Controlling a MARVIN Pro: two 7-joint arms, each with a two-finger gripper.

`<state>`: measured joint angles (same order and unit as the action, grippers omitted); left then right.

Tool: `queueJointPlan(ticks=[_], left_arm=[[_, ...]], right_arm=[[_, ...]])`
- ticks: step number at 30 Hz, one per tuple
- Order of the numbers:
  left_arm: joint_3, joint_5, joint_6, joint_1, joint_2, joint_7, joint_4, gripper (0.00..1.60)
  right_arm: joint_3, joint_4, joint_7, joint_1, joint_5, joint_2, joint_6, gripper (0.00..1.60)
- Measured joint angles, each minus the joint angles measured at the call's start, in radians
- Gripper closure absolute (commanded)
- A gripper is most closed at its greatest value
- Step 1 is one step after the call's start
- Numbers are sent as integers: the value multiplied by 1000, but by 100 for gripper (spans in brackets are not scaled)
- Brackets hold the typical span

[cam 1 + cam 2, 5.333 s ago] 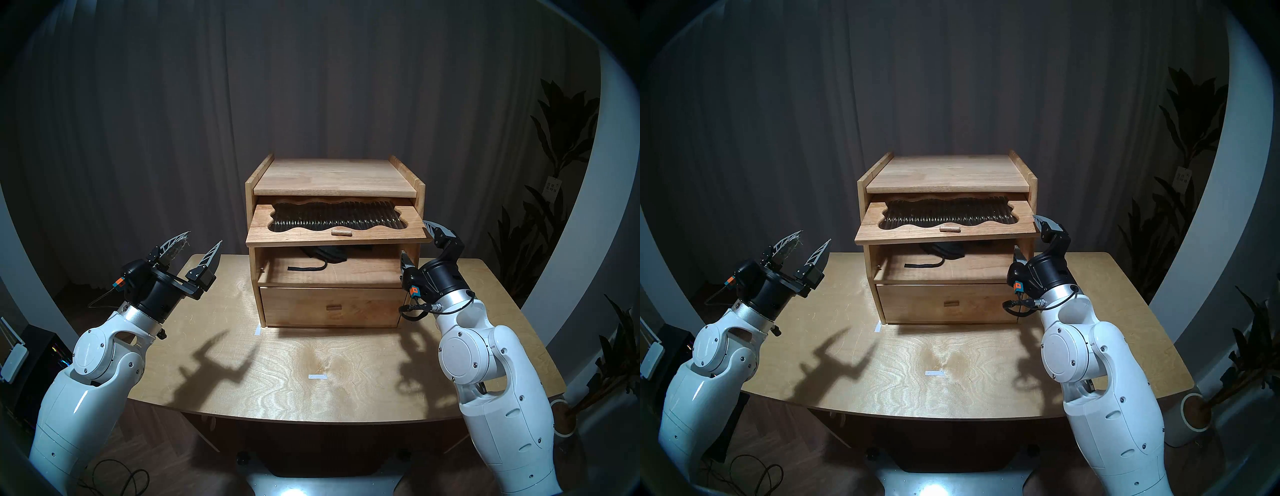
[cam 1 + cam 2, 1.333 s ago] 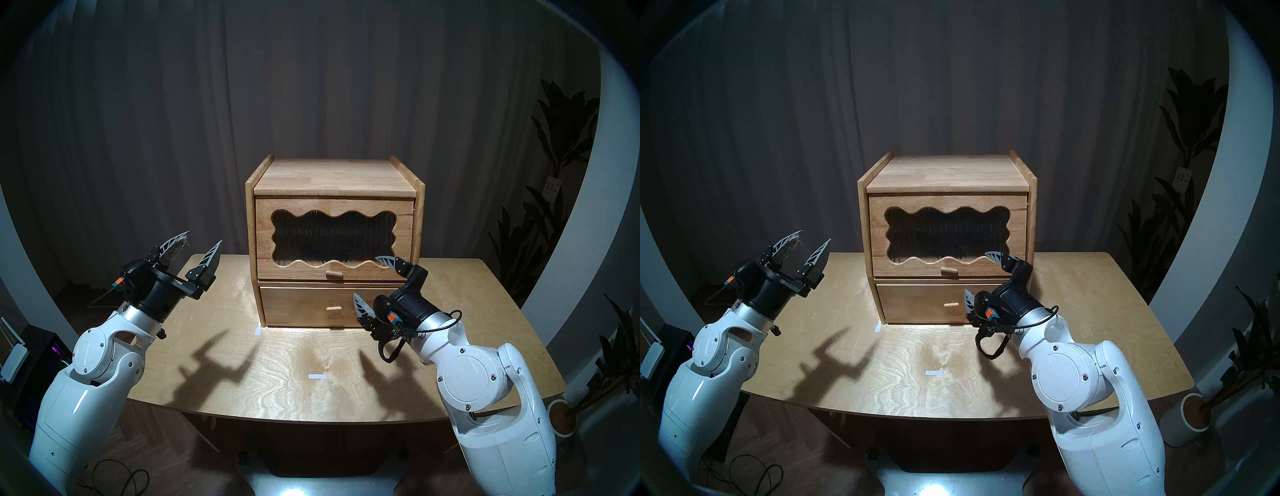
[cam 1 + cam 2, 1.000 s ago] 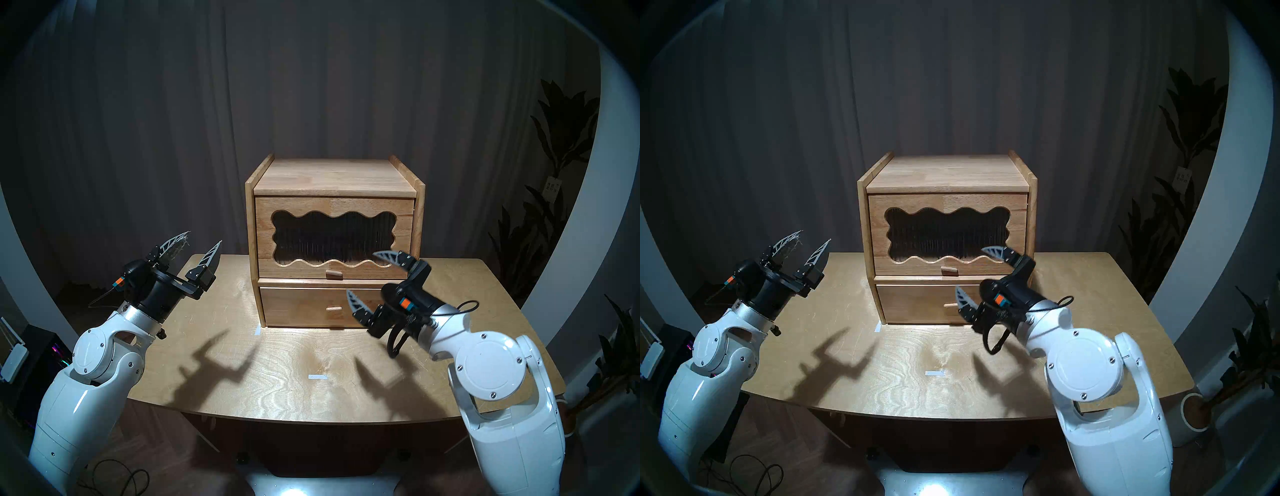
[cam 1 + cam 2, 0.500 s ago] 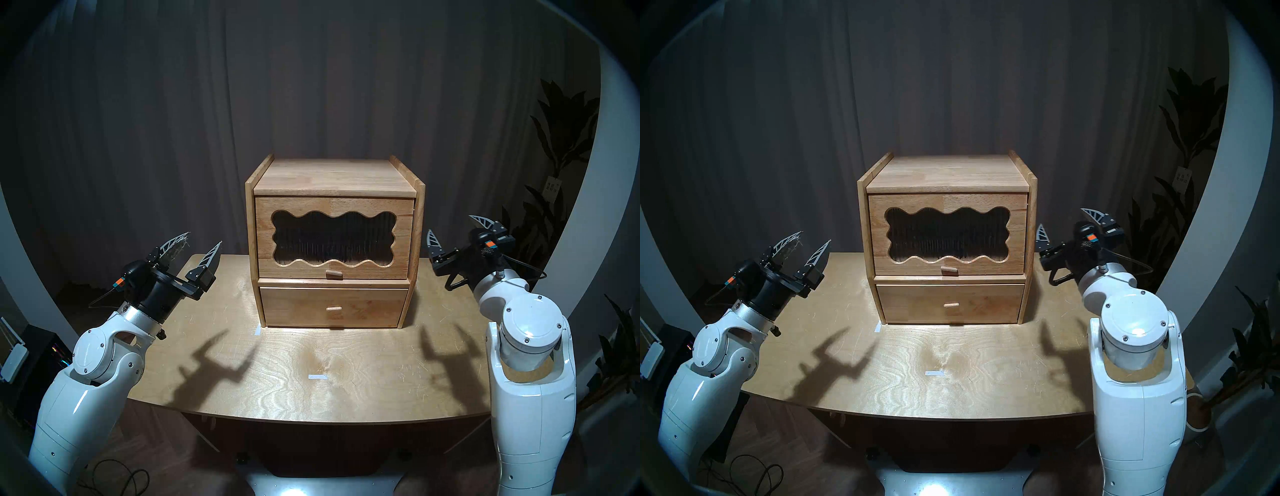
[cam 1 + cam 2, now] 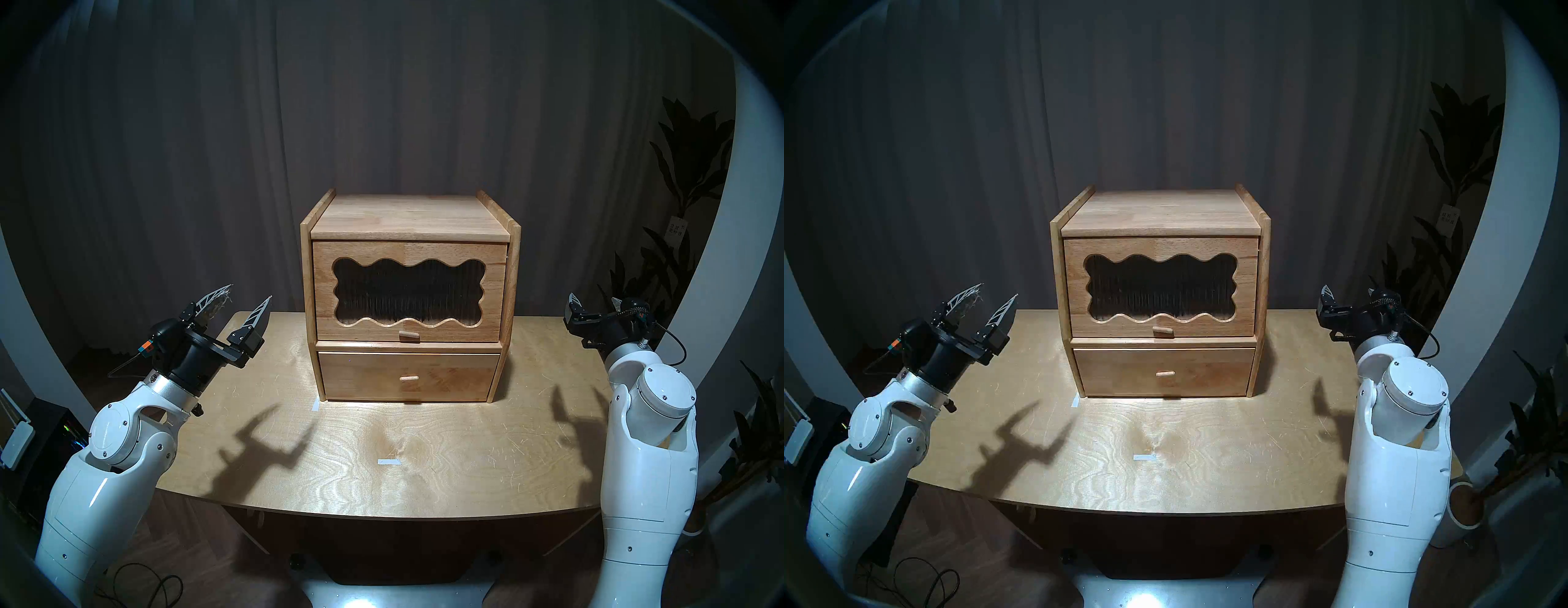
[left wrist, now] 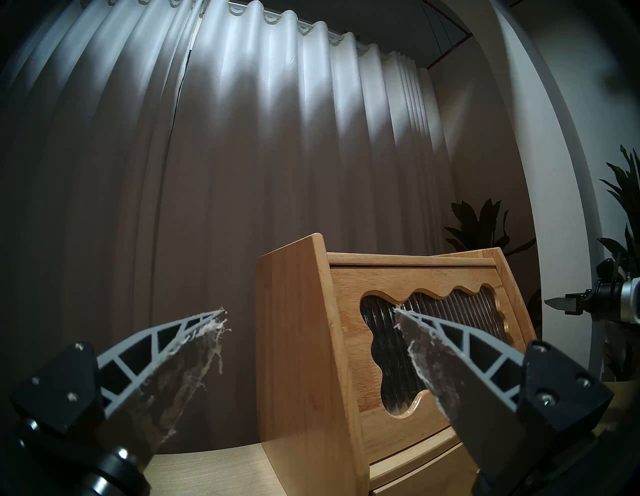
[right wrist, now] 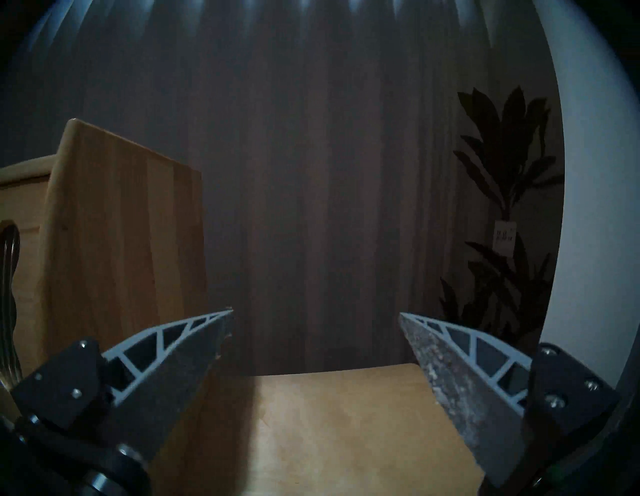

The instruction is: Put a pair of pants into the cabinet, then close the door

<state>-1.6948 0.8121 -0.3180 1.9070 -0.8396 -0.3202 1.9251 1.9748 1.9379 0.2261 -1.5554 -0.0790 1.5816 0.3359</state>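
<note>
Your left gripper (image 5: 248,297) is up in the air with its two fingers spread wide. Nothing is between them. Bits of pale fluff stick to the fingers (image 6: 194,350). Your right gripper (image 5: 594,300) is up in the air too, and its fingers are also spread wide with nothing between them.

The cabinet (image 5: 409,214) sits on the table (image 5: 424,467), in between your two grippers. It is off to the right of your left gripper and a bit farther out. It is off to the left of your right gripper, well apart from it. Neither gripper touches the cabinet.

In your left wrist view, the cabinet's side wall stands just past the gap between the fingers, and the door (image 5: 409,254) shows behind the right finger. In your right wrist view, the cabinet's other side wall stands behind the left finger, and bare table lies under the gap.

The door is down flat against the front of the cabinet, shut. Its small knob (image 5: 409,336) sits at the bottom edge. Below it, the drawer (image 5: 449,375) is pushed in.

You cannot see the pants. The door's wavy window (image 5: 407,293) is dark and ribbed, and you cannot tell what is behind it.
</note>
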Motion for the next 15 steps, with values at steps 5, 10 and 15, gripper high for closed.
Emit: queueJointPlan(ticks=[5,10,15], left_arm=[[0,0,0,0,0,0,0,0],[0,0,0,0,0,0,1,0],[0,0,0,0,0,0,1,0]], right_arm=[[-6,-67,16,47,-99,-4,-35,0],[-47,-148,19,97,-136,-34,-93,0],[-89,-217,2,138,-77,-70,-156,0]])
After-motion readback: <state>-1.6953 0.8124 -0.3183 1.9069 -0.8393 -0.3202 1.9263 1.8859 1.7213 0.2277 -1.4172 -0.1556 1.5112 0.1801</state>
